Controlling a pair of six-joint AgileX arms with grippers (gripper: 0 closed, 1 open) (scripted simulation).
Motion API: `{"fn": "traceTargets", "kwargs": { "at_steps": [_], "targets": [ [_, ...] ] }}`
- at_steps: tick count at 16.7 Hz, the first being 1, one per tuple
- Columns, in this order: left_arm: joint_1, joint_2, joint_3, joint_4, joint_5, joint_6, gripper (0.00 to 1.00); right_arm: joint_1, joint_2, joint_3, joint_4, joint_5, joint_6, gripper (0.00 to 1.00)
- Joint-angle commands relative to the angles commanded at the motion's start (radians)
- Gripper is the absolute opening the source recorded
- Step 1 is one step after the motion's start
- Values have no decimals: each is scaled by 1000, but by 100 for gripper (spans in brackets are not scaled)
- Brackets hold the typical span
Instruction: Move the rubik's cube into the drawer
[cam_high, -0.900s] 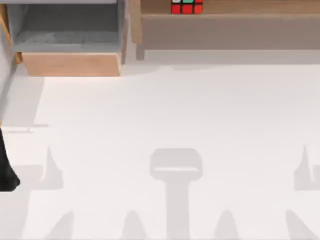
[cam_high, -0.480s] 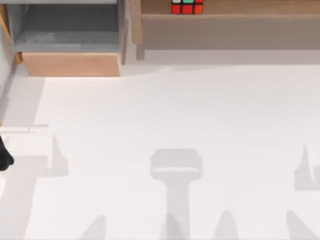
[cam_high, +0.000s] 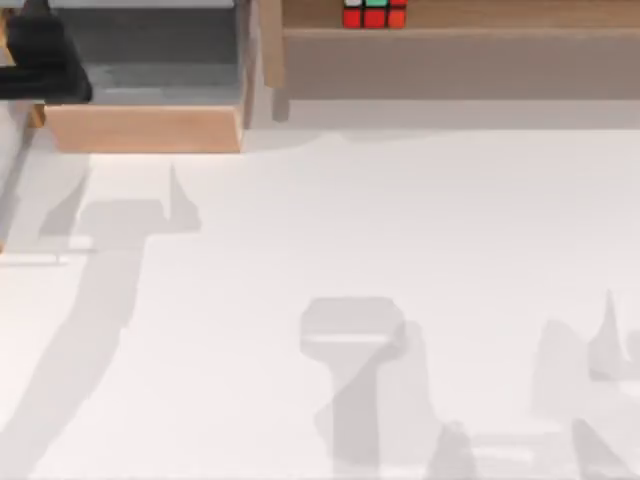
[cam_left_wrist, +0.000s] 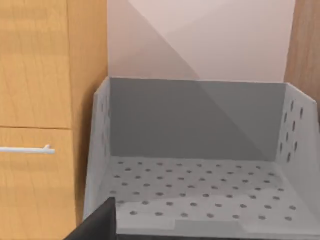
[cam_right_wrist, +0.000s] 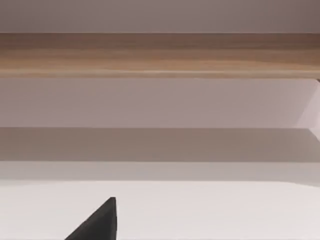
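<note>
While the rubik's cube (cam_high: 374, 13) sits untouched up on the long wooden shelf (cam_high: 460, 20) at about 12 o'clock, my left arm (cam_high: 40, 60) has made a big move: a moment ago it was a dark bit low at the 9 o'clock edge, and now it hangs over the left end of the drawer (cam_high: 145, 128) at about 10 o'clock. The drawer is pulled open, and it was already open before the arm went there. Seen from the left wrist, the drawer's grey floor (cam_left_wrist: 200, 192) is dotted with little holes and has nothing on it, and beside it is a wooden cabinet front (cam_left_wrist: 35, 120) with a thin white handle (cam_left_wrist: 27, 149). A dark tip of the left gripper (cam_left_wrist: 97, 225) pokes into that picture, but I cannot tell if it is open or closed. The right gripper (cam_right_wrist: 97, 222) looks at the shelf edge from low down, well away from it, and I cannot tell its state either. The cube still has to be picked up and carried over. The white surface (cam_high: 330, 240) is bare, with soft grey shadows on it.
</note>
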Motion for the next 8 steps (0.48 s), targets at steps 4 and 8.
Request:
{"fn": "traceTargets", "kwargs": {
  "at_steps": [4,8],
  "targets": [
    [-147,464,262,149,-139,10,100,0,0,0,0,0,0,100],
    [-282,887,503,289,-264,17,100,0,0,0,0,0,0,100]
  ]
}}
